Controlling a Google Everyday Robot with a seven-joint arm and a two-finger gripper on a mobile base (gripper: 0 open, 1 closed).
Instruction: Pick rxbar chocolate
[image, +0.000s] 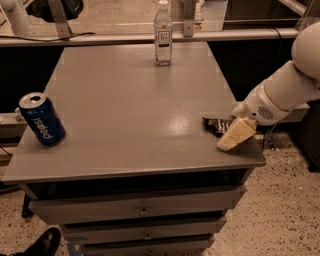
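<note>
The rxbar chocolate (214, 123), a flat bar in a shiny black wrapper, lies near the right edge of the grey table (130, 105). Its right part is hidden behind my gripper. My gripper (232, 136), cream-coloured on the end of the white arm (285, 90), reaches in from the right. It sits low over the bar's right end, at the table's front right corner. I cannot tell whether it touches the bar.
A blue Pepsi can (42, 120) stands upright at the table's left edge. A clear water bottle (162, 32) stands at the far edge. Drawers (142, 210) are under the tabletop. A dark shoe (45, 244) shows on the floor at bottom left.
</note>
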